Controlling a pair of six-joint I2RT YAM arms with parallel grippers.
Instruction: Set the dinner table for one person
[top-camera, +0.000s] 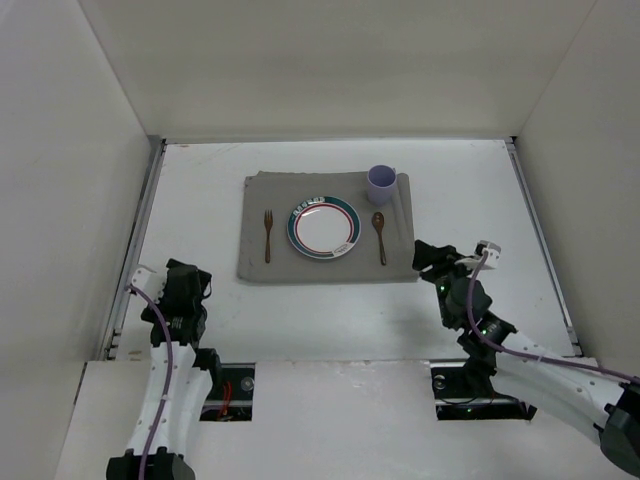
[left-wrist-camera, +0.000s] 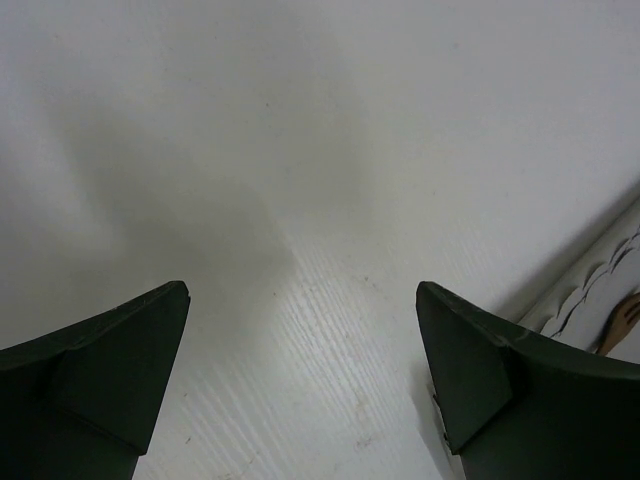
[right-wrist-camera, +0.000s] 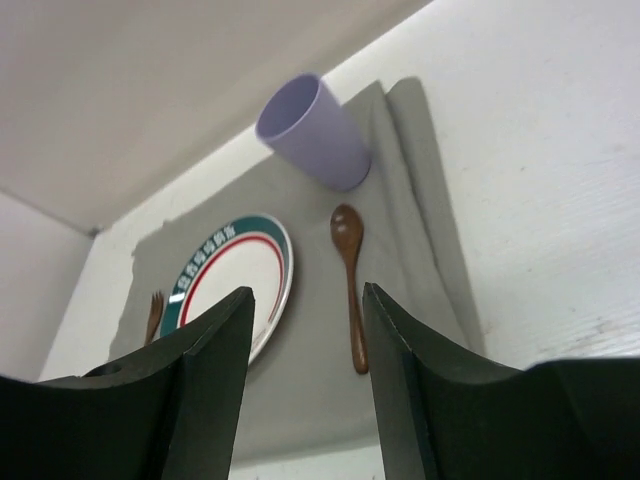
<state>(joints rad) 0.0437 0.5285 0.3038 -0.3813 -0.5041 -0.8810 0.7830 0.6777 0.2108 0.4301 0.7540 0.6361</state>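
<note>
The dinner table (top-camera: 480, 190) fills the enclosure floor, with metal rails (top-camera: 148, 210) on its left and right edges. Bare white surface surrounds the grey placemat (top-camera: 330, 268). On the mat: plate (top-camera: 324, 227), fork (top-camera: 268, 236) left, spoon (top-camera: 380, 237) right, lilac cup (top-camera: 381, 184) far right. Left gripper (top-camera: 186, 282) is near the left rail, jaws wide, empty; its wrist view shows tabletop, the mat's edge and part of the fork. Right gripper (top-camera: 428, 255) is just off the mat's near right corner, jaws parted, empty; its wrist view takes in the setting.
</note>
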